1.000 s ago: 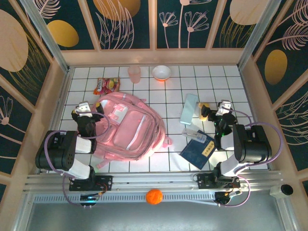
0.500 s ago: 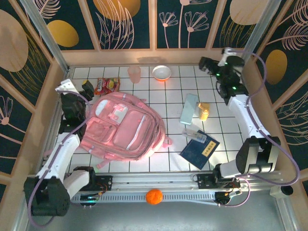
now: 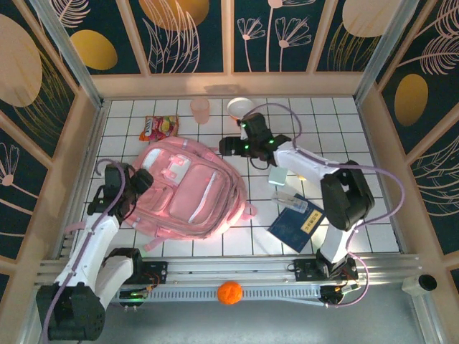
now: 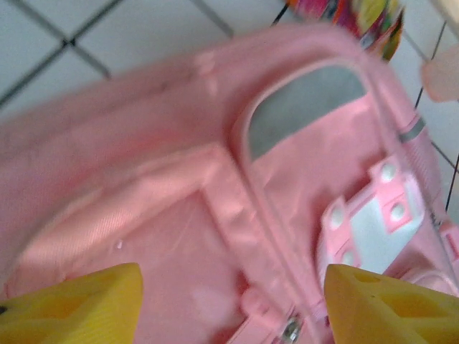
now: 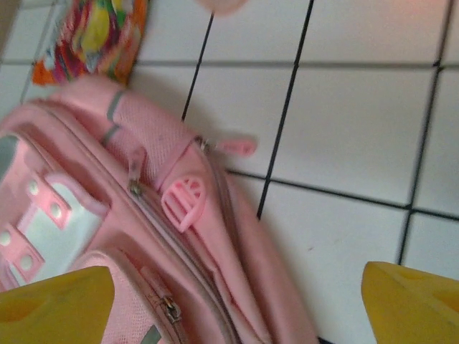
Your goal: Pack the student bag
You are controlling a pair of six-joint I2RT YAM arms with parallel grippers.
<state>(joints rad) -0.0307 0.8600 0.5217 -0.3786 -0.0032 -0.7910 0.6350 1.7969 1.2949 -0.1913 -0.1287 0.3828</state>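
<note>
Barely started: the student bag, a large soft pink fabric backpack with white trim and front pockets, lies flat left of centre on the white tiled surface, zips apparently shut. The dark blue notebook, pale green case and colourful snack packet lie loose outside it. The left gripper is over its left side and the right gripper at its far corner — both jaws apart, empty.

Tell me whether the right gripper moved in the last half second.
Yes. The right gripper swung left, from right of the white bowl to beside the student bag.
</note>
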